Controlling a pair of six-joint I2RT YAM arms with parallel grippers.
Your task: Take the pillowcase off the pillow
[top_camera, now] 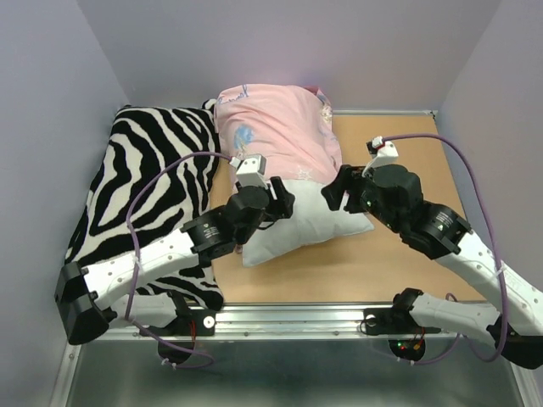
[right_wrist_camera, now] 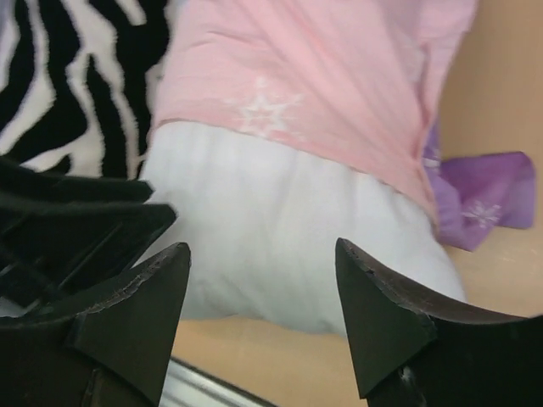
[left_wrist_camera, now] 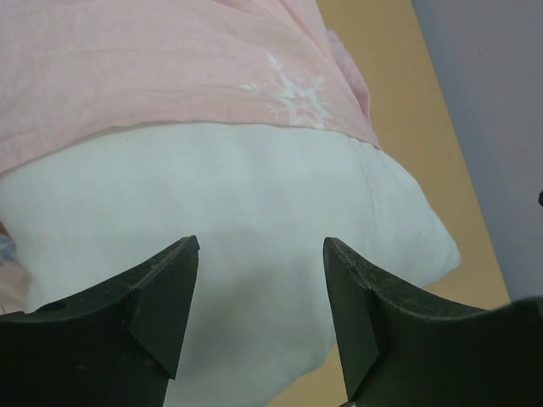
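One pillowcase (top_camera: pixel 271 127), one white pillow (top_camera: pixel 314 227) half out, one zebra pillow (top_camera: pixel 144 170).

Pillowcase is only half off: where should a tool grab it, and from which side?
Pinch the pillowcase at its open hem across the pillow, coming from the near side over the bare white end; the loose edge opens that way.

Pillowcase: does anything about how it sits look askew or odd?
Yes. The pillowcase is inside out, pale pink outward, bunched over the far end of the pillow; the near white end is bare. Likely mid-removal, not damage.
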